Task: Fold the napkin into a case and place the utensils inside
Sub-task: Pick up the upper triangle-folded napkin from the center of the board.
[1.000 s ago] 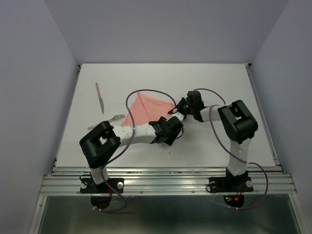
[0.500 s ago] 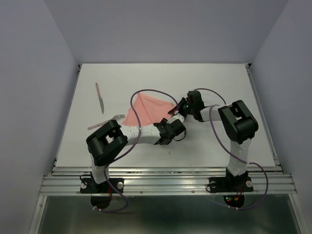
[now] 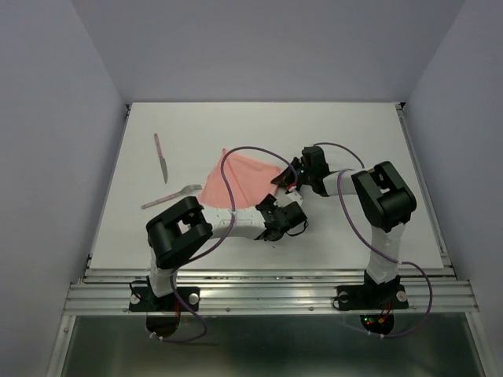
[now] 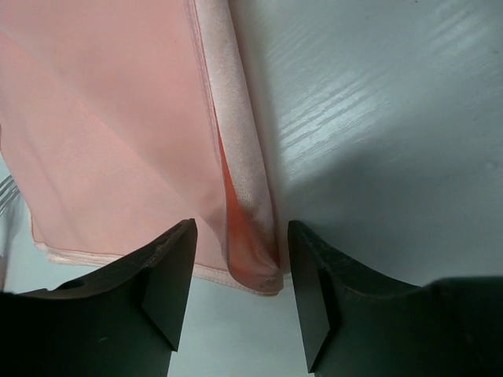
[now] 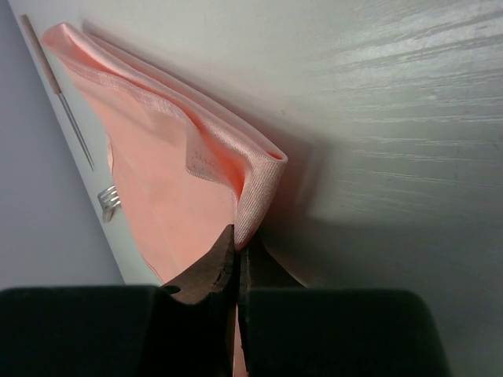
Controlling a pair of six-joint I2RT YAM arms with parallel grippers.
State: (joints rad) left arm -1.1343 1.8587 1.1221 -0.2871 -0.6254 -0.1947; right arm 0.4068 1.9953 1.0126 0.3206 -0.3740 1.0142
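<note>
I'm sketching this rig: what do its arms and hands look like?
The left arm and right arm pair white links with blocky black joints; a purple cable loops along each. The left hand and right hand have black tapered fingers.

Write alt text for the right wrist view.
The right gripper is shut on a folded edge of the salmon-pink napkin, which lies on the white table and stretches away up and to the left. Beyond it show a slender utensil and some fork tines.
</note>
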